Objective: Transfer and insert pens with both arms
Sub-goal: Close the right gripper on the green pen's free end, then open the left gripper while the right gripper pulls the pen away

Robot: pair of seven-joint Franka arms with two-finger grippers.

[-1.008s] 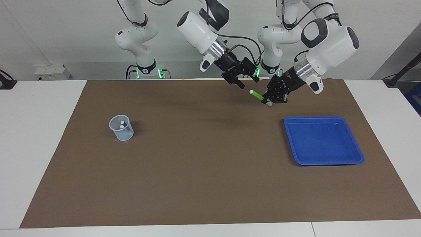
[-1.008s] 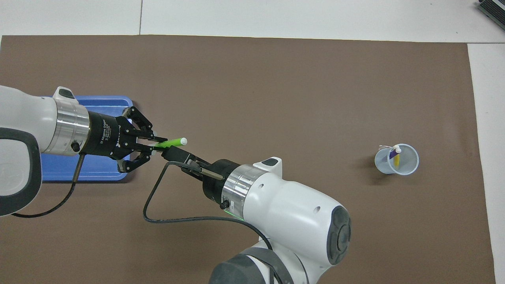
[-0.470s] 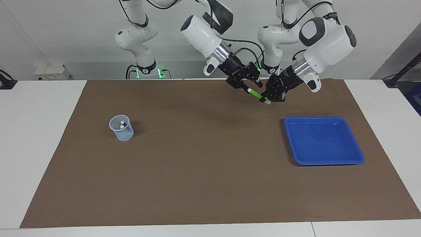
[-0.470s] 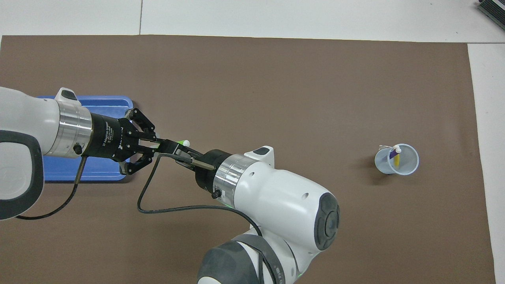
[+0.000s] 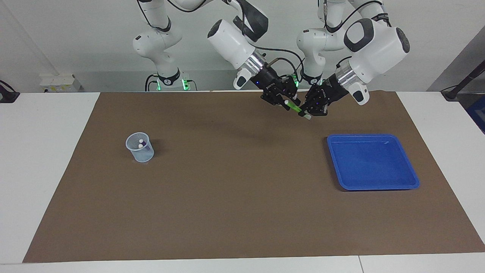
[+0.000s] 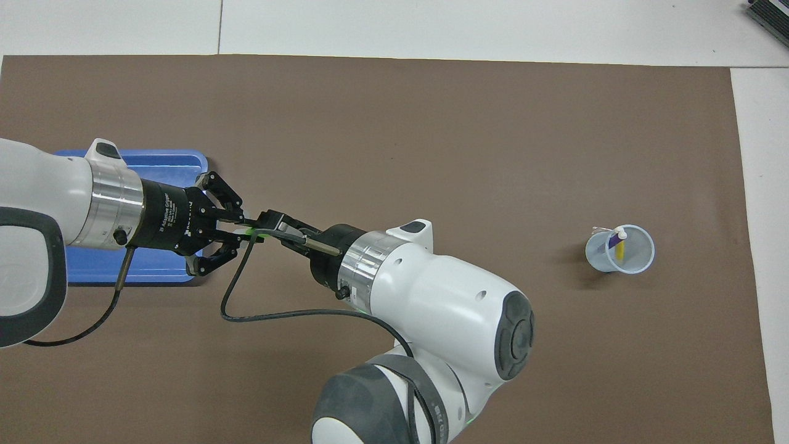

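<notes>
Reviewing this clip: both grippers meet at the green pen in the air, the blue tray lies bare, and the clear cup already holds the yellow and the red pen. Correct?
Not quite. The second pen in the clear cup is purple, not red; the overhead view shows it beside the yellow pen. The rest stands: left gripper and right gripper meet at the green pen, and the blue tray lies bare.

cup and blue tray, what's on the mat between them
Nothing lies on it: the facing view shows bare brown mat from the cup to the blue tray. The overhead view's arms cover part of that stretch, but they are up in the air.
</notes>
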